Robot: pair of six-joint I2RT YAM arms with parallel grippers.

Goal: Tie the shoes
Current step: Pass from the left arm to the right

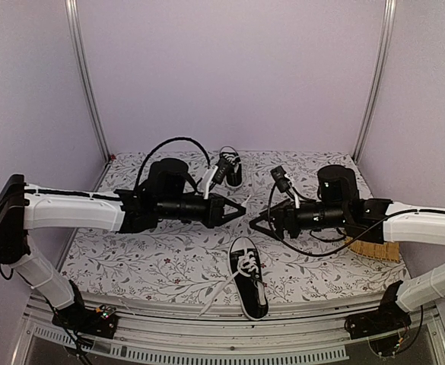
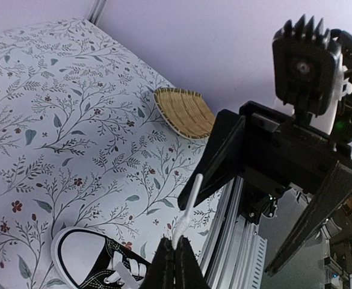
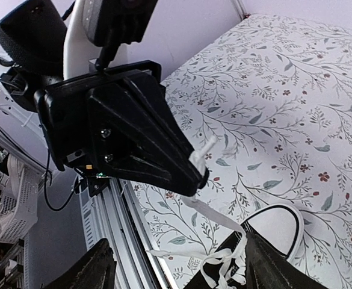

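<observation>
One black sneaker with a white toe cap (image 1: 249, 277) lies near the table's front edge, its white laces loose. It also shows in the left wrist view (image 2: 97, 262) and the right wrist view (image 3: 266, 226). The second sneaker (image 1: 232, 169) stands at the back. My left gripper (image 1: 241, 207) (image 2: 176, 244) is shut on the end of a white lace (image 2: 188, 205) and holds it above the near shoe. The lace (image 3: 224, 217) runs from it down to the shoe. My right gripper (image 1: 256, 221) (image 3: 182, 271) is open and empty, facing the left gripper's tip just above the shoe.
A shallow wicker basket (image 1: 374, 249) (image 2: 185, 111) lies at the right side of the flowered tablecloth (image 1: 154, 258). The table's metal front rail (image 1: 207, 334) runs just below the near shoe. Black cables loop over both arms.
</observation>
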